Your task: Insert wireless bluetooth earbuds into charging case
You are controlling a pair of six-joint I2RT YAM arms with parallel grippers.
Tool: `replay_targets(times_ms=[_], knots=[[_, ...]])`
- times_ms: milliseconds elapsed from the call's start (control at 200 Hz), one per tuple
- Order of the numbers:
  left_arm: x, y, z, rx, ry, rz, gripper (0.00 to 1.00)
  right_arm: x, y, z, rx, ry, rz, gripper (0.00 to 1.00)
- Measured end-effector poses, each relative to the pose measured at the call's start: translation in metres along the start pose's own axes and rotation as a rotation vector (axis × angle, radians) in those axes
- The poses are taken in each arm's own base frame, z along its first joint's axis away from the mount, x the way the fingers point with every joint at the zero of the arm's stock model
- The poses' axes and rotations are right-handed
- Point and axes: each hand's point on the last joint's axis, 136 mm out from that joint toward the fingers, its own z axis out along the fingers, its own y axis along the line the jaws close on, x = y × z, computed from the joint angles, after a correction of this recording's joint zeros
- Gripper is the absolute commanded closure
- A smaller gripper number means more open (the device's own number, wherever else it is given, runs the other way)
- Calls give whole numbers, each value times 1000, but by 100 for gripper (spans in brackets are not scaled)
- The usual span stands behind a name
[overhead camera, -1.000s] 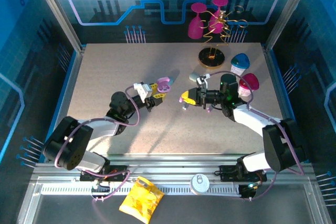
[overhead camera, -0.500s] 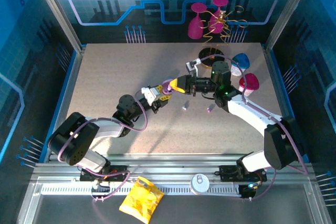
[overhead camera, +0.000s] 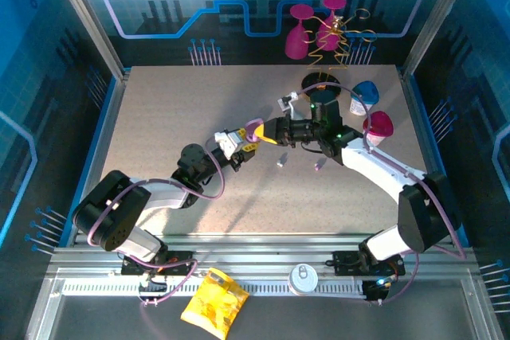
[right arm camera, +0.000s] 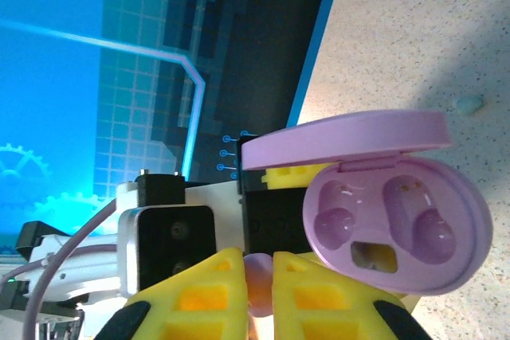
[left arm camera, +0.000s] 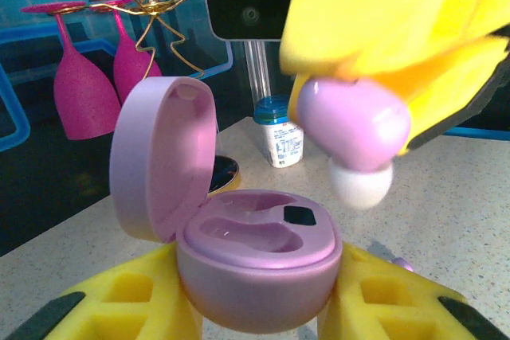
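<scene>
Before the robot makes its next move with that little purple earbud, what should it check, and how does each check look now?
1. Lid of the purple case open: ok, it stands upright.
2. Case held steady: ok, the left gripper is shut on its base.
3. Purple earbud gripped: ok, the right gripper is shut on it.
4. Wells free: ok, both look empty.
5. Earbud lined up over a well: not ok, it hangs above and to one side of the case, apart from it.
6. Earbud turned to fit the well: cannot tell.
</scene>
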Motion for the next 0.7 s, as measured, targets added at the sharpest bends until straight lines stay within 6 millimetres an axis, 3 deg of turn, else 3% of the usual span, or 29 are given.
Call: replay_targets(times_ms=[180,700], knots=[[-2,-1,1,3,-4,1,68,0,-7,5,13,5,-5,91],[-4,0,3,4,-6,2,68,-12,-3,7,-6,-71,-56,90]])
